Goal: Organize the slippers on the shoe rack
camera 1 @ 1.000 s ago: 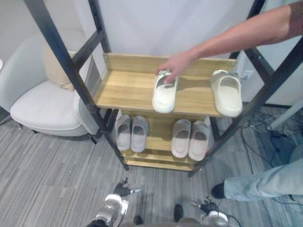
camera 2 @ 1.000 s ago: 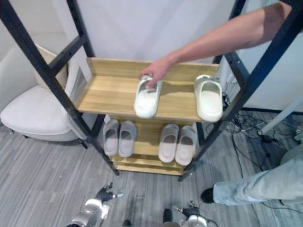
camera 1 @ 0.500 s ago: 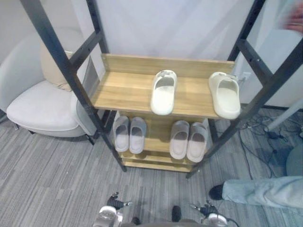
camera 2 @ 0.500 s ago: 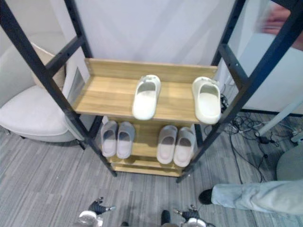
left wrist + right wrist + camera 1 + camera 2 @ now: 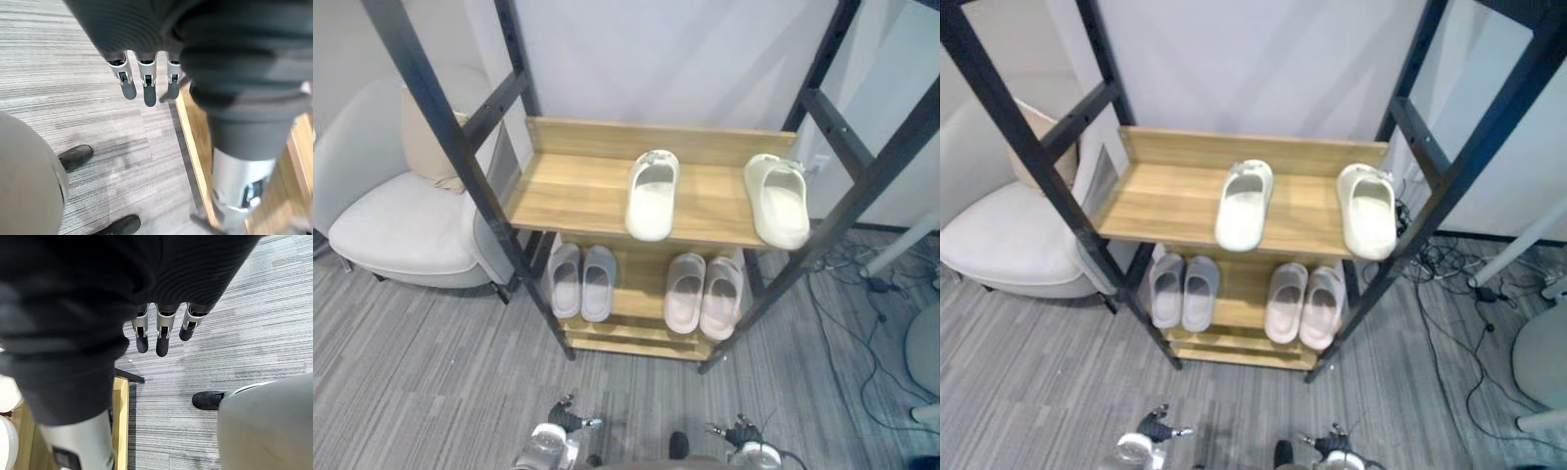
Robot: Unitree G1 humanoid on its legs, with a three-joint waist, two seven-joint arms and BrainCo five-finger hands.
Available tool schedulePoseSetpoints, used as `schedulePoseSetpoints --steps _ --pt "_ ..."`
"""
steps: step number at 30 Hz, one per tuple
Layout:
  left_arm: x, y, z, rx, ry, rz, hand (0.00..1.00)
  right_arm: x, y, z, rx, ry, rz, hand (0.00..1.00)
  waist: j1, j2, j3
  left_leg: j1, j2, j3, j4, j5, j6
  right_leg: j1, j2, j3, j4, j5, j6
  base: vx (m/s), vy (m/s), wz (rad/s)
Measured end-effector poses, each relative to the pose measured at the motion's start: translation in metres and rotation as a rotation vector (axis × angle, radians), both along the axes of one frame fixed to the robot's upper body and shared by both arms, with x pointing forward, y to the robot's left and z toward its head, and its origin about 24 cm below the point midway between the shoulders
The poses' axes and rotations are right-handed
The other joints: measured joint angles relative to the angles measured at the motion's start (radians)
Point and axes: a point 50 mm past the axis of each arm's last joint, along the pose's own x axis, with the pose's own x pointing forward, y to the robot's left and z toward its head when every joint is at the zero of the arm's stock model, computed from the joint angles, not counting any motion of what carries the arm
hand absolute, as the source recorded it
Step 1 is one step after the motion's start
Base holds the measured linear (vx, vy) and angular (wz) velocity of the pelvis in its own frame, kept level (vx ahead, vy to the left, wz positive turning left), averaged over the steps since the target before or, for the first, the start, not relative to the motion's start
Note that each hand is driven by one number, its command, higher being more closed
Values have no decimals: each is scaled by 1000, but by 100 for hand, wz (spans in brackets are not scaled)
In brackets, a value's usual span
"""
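The shoe rack point(image 5: 460, 157) has a black metal frame and wooden shelves. Two cream slippers lie apart on its upper shelf point(image 5: 568, 186), toes away from me: one in the middle point(image 5: 652, 194), one at the right end point(image 5: 777, 200). Two pairs of pale grey slippers sit side by side on the lower shelf, one pair left point(image 5: 581, 281), one right point(image 5: 705, 292). My left hand point(image 5: 548, 450) and right hand point(image 5: 751, 456) hang low at the near edge of the view, well short of the rack. Each wrist view shows straight fingers point(image 5: 148, 85) point(image 5: 163, 335) over the floor, holding nothing.
A white armchair point(image 5: 396, 220) with a beige cushion point(image 5: 426, 147) stands left of the rack, close to its frame. Cables point(image 5: 867, 284) lie on the grey carpet to the right, by a white slanted leg point(image 5: 901, 250) and a grey round seat point(image 5: 925, 348).
The person's arm has let go of the middle slipper and pulled away to the right. Their leg has left the lower right. Both my hands stay low.
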Motion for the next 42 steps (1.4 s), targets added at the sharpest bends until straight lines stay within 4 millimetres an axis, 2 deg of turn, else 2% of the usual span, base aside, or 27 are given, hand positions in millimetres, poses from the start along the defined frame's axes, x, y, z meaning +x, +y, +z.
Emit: schedulePoseSetpoints --steps 1,2,3,4,5,7,8,9,10,11,13,14,15,19,26,30,34,42 --pt "10 -15 7 -16 -54 -101 0 0 1 0 -1 1 11 0 0 1 -2 -6 0 -1 0 -1 0 -4 0 0 0 0 0 0 0 0" --pt "11 -18 8 -19 -62 -115 0 0 1 0 -1 1 13 0 0 1 -2 -7 0 -2 0 -1 0 -5 0 0 0 0 0 -14 -10 8" --pt "26 -43 21 -99 -138 -215 0 1 2 0 2 0 17 0 0 3 -3 -18 -2 -7 0 0 1 -9 -2 0 0 0 0 3 -4 7" --pt "32 -59 30 -154 -182 -273 0 1 3 0 3 0 18 0 0 6 -5 -23 -2 -8 1 1 2 -12 -2 -1 0 0 0 5 -6 7" --pt "36 -68 36 -184 -204 -300 0 1 3 0 3 -1 19 0 0 8 -6 -24 -3 -9 1 3 5 -13 -2 -1 0 0 0 13 -9 4" --pt "48 -113 71 -389 -332 -410 0 5 2 1 0 -10 23 0 -2 18 -16 -26 -8 -16 0 7 12 -13 -2 -6 1 0 1 25 -2 6" --pt "50 -120 78 -421 -353 -423 0 5 2 1 -1 -10 24 0 -2 20 -17 -26 -8 -16 0 7 12 -13 -2 -6 1 -1 1 43 -2 3" --pt "54 -135 98 -527 -409 -438 0 5 2 1 -3 -11 27 0 -2 23 -19 -28 -8 -17 0 7 12 -14 -2 -6 4 -1 1 35 -11 2" --pt "60 -151 127 -645 -496 -468 0 8 2 2 -2 -17 30 0 -2 25 -20 -32 -8 -19 0 7 12 -18 -2 -8 5 -1 1 0 0 0" --pt "61 -153 132 -664 -514 -473 0 9 2 2 -2 -19 31 0 -2 25 -20 -32 -8 -19 0 7 12 -19 -2 -8 5 -1 1 0 0 0" --pt "71 -166 176 -815 -651 -504 0 16 6 4 -2 -34 55 0 -2 28 -22 -32 -9 -19 0 7 12 -19 -2 -10 4 -1 1 0 0 0" --pt "72 -167 180 -830 -663 -504 0 17 6 4 -1 -35 55 0 -2 29 -23 -32 -10 -19 0 8 12 -19 -2 -10 4 -1 1 -33 -14 1" --pt "76 -168 196 -878 -713 -499 0 19 6 5 -3 -40 57 0 -2 32 -25 -32 -11 -20 0 8 13 -19 -3 -10 3 -1 1 0 0 0" --pt "89 -163 226 -932 -852 -425 0 17 5 4 -19 -36 52 0 -2 41 -34 -31 -10 -21 0 8 14 -17 -3 -11 0 0 1 -16 -8 0" --pt "105 -150 244 -906 -957 -311 0 14 4 4 -28 -28 46 0 -3 40 -33 -30 -10 -21 0 9 15 -15 -3 -12 0 1 0 0 0 0" --pt "123 -136 260 -832 -1070 -240 0 13 4 3 -30 -24 43 0 -4 38 -32 -30 -10 -21 0 9 15 -16 -3 -12 0 1 0 0 0 0" --pt "154 -115 280 -697 -1206 -157 0 9 1 3 -39 -16 36 0 -6 36 -32 -32 -10 -20 0 9 15 -24 -3 -13 0 1 0 0 0 0" --pt "197 -71 308 -465 -1346 6 0 8 -1 3 -36 -17 6 0 -37 26 -25 -35 -10 -1 -3 7 16 -38 -3 -1 0 2 0 -1 -1 -6"
